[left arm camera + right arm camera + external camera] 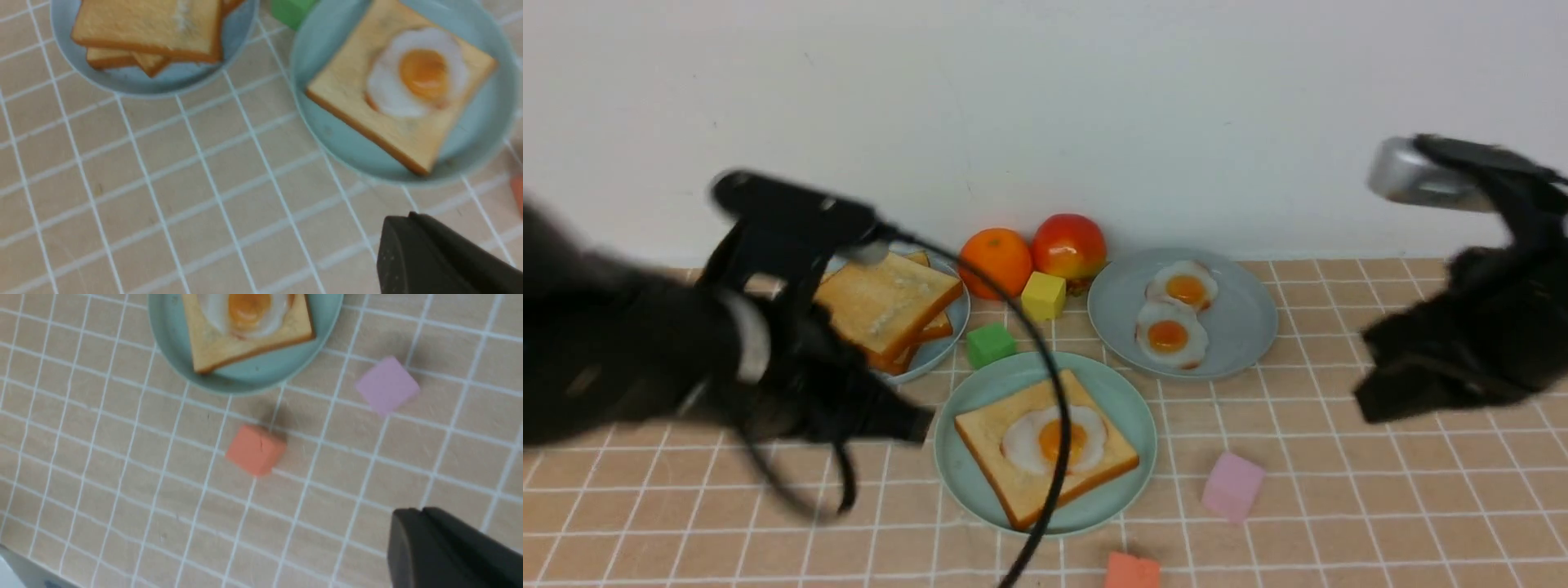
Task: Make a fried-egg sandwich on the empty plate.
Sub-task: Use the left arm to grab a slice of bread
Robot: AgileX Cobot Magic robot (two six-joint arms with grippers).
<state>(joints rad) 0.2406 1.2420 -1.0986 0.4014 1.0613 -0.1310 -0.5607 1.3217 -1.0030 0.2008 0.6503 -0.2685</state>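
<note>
Sandwich: half built on the empty plate, near centre; we see a toast slice with a fried egg, no top yet
Left gripper: closed, empty, just left of the plate
Right gripper: closed, empty, well off right
Risk: we fear a tilted slice from the far-left toast stack shoves that glossy egg off

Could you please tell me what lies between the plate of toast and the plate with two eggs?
In the front view: an orange, an apple, a yellow cube and a green cube.
</note>
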